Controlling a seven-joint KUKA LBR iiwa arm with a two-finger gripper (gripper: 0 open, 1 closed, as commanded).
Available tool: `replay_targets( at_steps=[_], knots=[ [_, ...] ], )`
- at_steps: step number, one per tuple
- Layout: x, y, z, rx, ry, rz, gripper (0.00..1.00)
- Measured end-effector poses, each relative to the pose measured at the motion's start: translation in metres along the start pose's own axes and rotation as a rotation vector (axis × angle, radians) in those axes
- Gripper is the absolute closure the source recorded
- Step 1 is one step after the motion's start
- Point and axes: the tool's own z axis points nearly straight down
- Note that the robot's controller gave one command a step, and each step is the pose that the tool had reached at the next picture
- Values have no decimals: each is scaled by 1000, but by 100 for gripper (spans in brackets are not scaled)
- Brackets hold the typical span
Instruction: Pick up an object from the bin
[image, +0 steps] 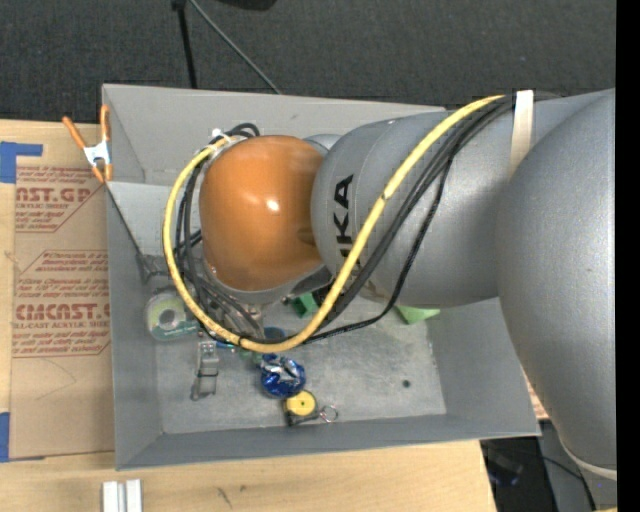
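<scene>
1. Left, risk: the hand (226, 318) is low in the bin, near the left wall (125, 300) and just beside a pale green ring (165, 316). A grab there could shove the ring into the wall instead of catching it.
2. Middle, risk: a grey metal clip (205, 372) lies flat on the bin floor just below the hand. It looks thin, so it would likely slip out of a pinch.
3. Further right, risk: a blue crumpled wrapper (282, 375) and a yellow round tag (300, 405) lie near each other. One grab could catch both or knock one away.
4. The yellow cable (300, 335) loops low over the floor and could drag loose things.
5. Hidden: the orange cover (262, 212) blocks the hand's working end. I can't tell how far open it is or whether it has anything.
6. I can't tell which thing is the pick. The ring and clip are nearest.
7. Right: a green piece (416, 313) is cut off by the arm (450, 200), kind unclear.
</scene>
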Motion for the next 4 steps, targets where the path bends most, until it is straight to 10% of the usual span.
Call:
replay_targets(
  at_steps=[1,2,3,4],
  knots=[
    [-95,-48,101,1,-6,-171,0],
    [-59,-97,140,1,-3,-143,0],
    [-62,-94,136,-3,-11,-145,100],
    [-71,-104,-15,-1,-19,-176,100]
  ],
)
